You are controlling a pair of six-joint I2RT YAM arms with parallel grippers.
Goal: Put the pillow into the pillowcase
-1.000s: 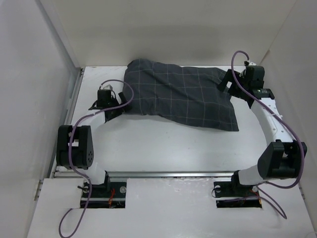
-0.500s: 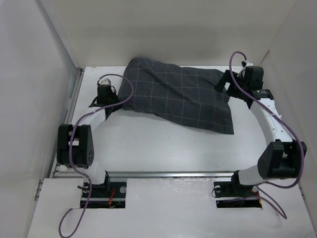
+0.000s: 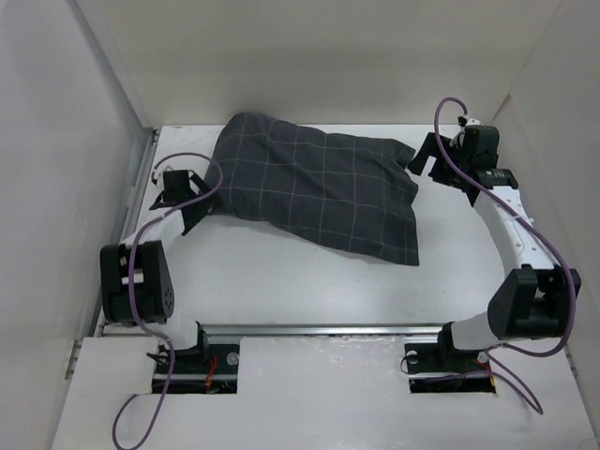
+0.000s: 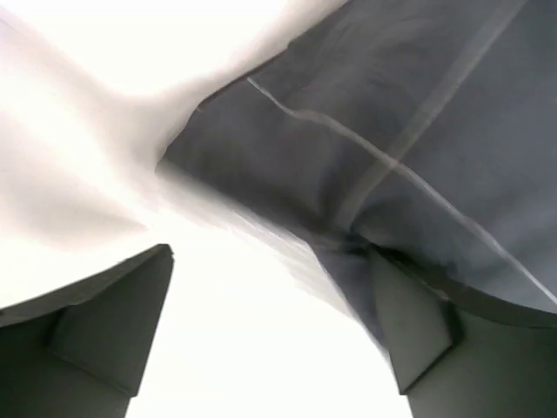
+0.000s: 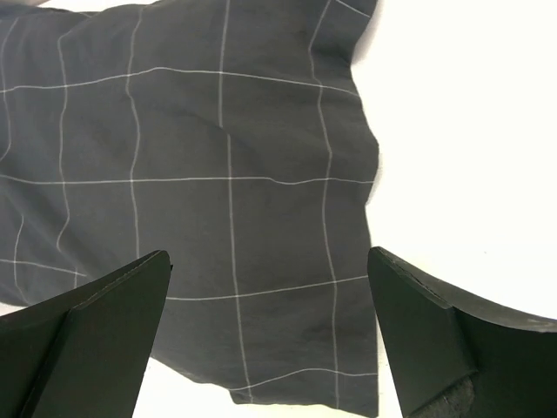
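The dark grey checked pillowcase [image 3: 309, 187] lies across the back of the white table and bulges at its back left. The pillow is hidden; no white cushion shows in any view. My left gripper [image 3: 195, 199] is at the pillowcase's left edge. In the left wrist view it [image 4: 270, 252] is open wide with bare table between the fingers, and the pillowcase [image 4: 409, 104] folds against the right-hand finger [image 4: 418, 348]. My right gripper [image 3: 420, 159] is at the case's right back corner. It [image 5: 267, 254] is open and empty above the flat cloth [image 5: 218, 174].
White walls stand close on the left, back and right of the table. A metal rail [image 3: 281, 329] runs along the near edge and another [image 3: 141, 187] along the left side. Both arm bases stand below the near rail.
My left gripper has moved left toward the wall, and the pillowcase has slid left with it. Its right lower corner has pulled in. The right arm has barely moved.
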